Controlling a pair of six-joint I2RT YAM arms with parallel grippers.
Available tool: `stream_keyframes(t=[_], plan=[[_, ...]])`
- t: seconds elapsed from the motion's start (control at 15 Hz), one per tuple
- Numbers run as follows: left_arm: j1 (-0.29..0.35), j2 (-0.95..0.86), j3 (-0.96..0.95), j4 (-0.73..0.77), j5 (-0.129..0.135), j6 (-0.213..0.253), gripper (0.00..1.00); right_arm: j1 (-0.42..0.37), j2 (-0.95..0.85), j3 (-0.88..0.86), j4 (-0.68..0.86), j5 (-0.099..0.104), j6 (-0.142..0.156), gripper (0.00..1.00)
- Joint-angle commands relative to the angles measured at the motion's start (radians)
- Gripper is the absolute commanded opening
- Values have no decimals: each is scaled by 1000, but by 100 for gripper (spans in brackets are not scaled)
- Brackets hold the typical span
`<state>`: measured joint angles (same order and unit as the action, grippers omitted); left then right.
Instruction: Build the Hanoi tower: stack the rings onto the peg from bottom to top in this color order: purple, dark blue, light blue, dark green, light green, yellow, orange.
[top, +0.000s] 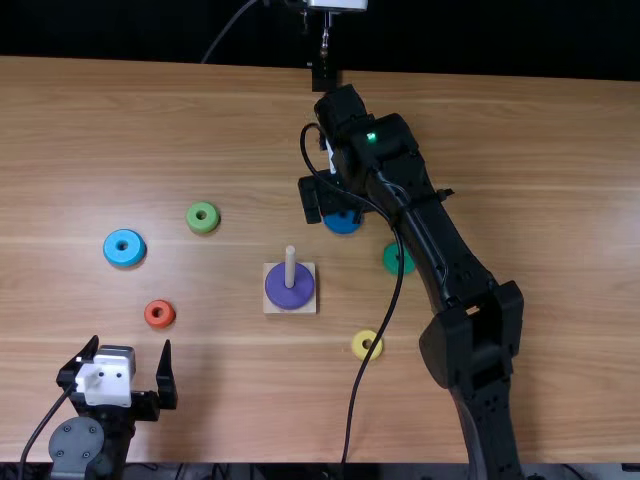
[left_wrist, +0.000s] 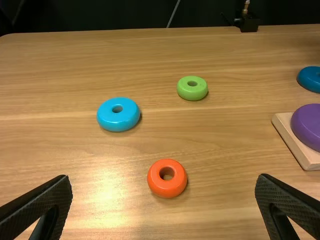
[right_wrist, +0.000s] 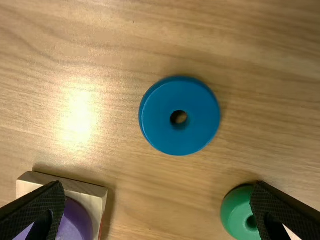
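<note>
Spreading beneath everything is the wooden tabletop. Wide and empty, the right claw hangs far off, the left claw near left. Between sits the square base with its peg, wearing the purple ring. Dark blue ring lies below the right claw; light blue ring, left; dark green ring, right; light green ring, far left; yellow ring, near right; orange ring, near left.

1. The left arm lay drawn back at the top view's near left.
2. The left gripper faced forward, its fingers spread wide.
3. The right arm stretched forward, slanting leftward.
4. The right gripper pointed downward, its fingers wide apart.
</note>
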<state>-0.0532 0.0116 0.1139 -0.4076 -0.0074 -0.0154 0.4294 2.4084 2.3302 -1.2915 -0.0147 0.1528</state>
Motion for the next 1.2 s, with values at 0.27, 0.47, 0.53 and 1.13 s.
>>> stream_keyframes(t=[0.27,0.47,0.53,1.13], plan=[[-8,-12,-114,-45,-5,4,100,-9,-5,-215,346,2,-2,100],[-10,-12,-114,-45,-5,4,100,-26,-3,-218,337,4,-9,100],[-10,-12,-114,-45,-5,3,100,-31,-2,-221,333,5,-13,100],[-8,-12,-114,-45,-5,4,100,-52,1,-232,260,4,-11,100]])
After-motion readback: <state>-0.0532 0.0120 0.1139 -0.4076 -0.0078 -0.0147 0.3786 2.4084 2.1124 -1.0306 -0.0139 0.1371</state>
